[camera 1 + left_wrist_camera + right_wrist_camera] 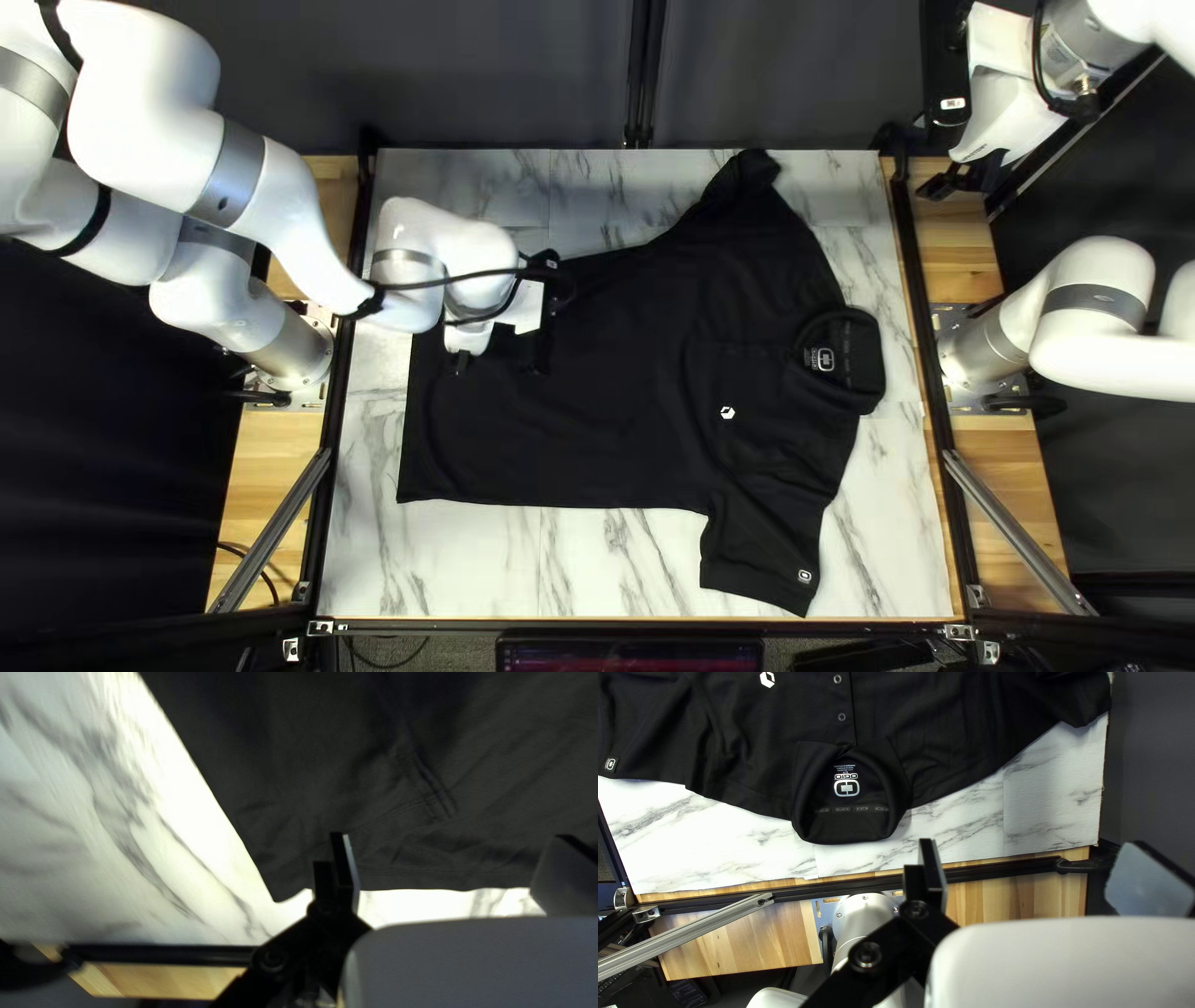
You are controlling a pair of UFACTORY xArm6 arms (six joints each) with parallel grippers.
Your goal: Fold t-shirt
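The black two-fingered left gripper (451,839) is spread wide over the hem end of the black short-sleeved, collared polo shirt (598,398). One finger overlaps the cloth beside a hem corner (274,890) in the left wrist view; nothing is pinched, and I cannot tell whether that fingertip touches. The matching right gripper (1036,846) is also wide apart and grasps nothing, raised near the tabletop's far right corner.

The shirt lies flat, hem toward the left edge of the grey-veined white tabletop (660,560), collar (850,824) toward the right edge, one sleeve reaching the far edge and the other the near edge.

Closing too high would probably miss this flat cloth; a shallow pinch might lift only the front layer, leaving the back behind. Pressing down while spread could ruck the hem, and pulling from one corner alone could skew the shirt.
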